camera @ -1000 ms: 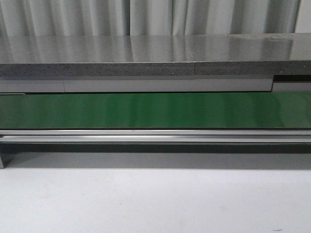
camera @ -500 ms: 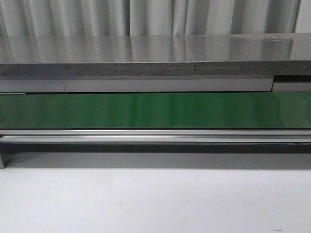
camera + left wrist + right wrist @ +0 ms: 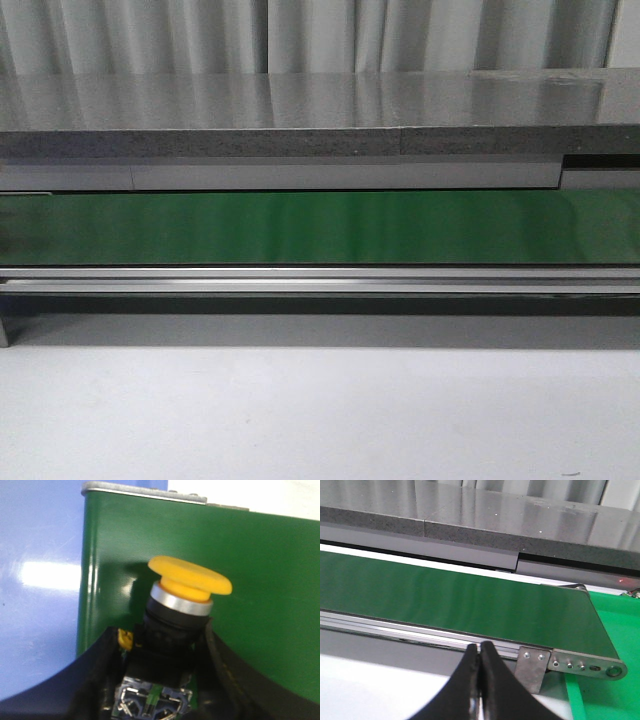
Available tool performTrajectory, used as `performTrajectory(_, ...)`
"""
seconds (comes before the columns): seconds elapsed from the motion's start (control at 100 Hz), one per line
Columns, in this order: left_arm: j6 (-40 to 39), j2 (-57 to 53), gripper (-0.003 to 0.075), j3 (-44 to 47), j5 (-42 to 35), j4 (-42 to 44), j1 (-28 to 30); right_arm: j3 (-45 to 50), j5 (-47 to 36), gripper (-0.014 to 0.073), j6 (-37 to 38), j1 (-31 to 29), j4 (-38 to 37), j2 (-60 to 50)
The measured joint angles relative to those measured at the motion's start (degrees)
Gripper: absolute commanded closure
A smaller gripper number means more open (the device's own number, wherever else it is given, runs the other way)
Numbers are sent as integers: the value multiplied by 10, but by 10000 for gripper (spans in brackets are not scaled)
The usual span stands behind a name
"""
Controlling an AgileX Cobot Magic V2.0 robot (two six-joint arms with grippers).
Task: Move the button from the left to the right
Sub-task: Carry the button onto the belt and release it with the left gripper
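In the left wrist view the button (image 3: 192, 577) has a round yellow mushroom cap, a silvery ring and a black body with silvery terminals. My left gripper (image 3: 161, 636) is shut on its black body, one black finger on each side, and holds it over the green conveyor belt (image 3: 270, 580) near the belt's end. My right gripper (image 3: 480, 647) is shut and empty, just in front of the belt's rail near the belt's right end (image 3: 590, 667). Neither gripper nor the button shows in the front view.
The green belt (image 3: 320, 228) runs across the front view behind a metal rail (image 3: 320, 280), with a grey stone shelf (image 3: 300, 100) beyond it. A green bin (image 3: 615, 630) lies past the belt's right end. A blue surface (image 3: 40, 580) lies beside the belt's left end.
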Motion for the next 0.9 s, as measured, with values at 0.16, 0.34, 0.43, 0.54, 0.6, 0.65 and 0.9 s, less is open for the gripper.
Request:
performTrajectory(0.16, 0, 0, 325, 1, 0, 1, 0, 0, 0, 662, 0, 0, 0, 0)
performTrajectory(0.34, 0, 0, 283, 1, 2, 1, 0, 0, 0, 662, 0, 0, 0, 0)
performTrajectory(0.43, 0, 0, 283, 1, 4, 1, 0, 0, 0, 662, 0, 0, 0, 0)
performTrajectory(0.54, 0, 0, 283, 1, 4, 1, 0, 0, 0, 662, 0, 0, 0, 0)
performTrajectory(0.6, 0, -2, 283, 1, 4, 0, 0, 0, 0, 662, 0, 0, 0, 0)
performTrajectory(0.65, 0, -7, 283, 1, 4, -2, 0, 0, 0, 662, 0, 0, 0, 0)
performTrajectory(0.9, 1, -69, 285, 1, -8, -7, 0, 0, 0, 662, 0, 0, 0, 0)
